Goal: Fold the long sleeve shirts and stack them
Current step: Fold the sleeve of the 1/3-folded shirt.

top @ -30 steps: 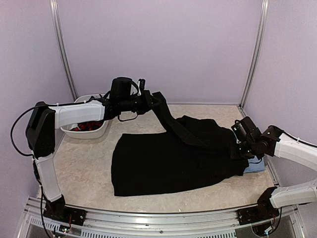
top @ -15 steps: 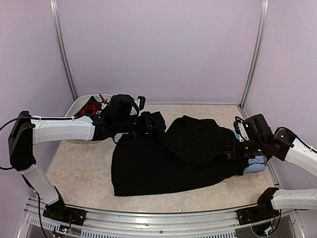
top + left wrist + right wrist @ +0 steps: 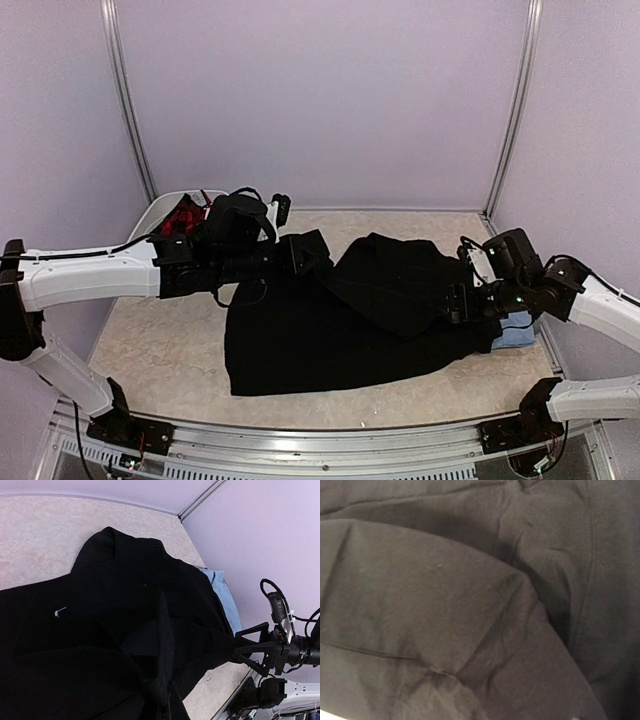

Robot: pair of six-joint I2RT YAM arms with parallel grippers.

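Note:
The black long sleeve shirt [image 3: 320, 335] lies spread across the middle of the table. One sleeve is drawn across its body toward the collar end. My left gripper [image 3: 318, 248] is raised over the shirt's far edge, shut on that sleeve. In the left wrist view the sleeve runs as a ridge [image 3: 165, 630] into my left gripper [image 3: 170, 707]. The light blue shirt [image 3: 517, 335] lies folded under the black shirt's right end, a strip of this light blue shirt [image 3: 226, 597] showing. My right gripper [image 3: 458, 300] hovers open at that end, its fingers [image 3: 250, 630] spread. Black cloth [image 3: 445, 605] fills the right wrist view.
A white basket [image 3: 160, 203] with red things [image 3: 185, 212] stands at the back left, partly behind my left arm. Purple walls with metal posts close in the table. A metal rail [image 3: 300, 440] runs along the near edge.
My left gripper has moved level toward the near edge, still holding the sleeve. My right gripper has opened and shifted slightly left over the cloth.

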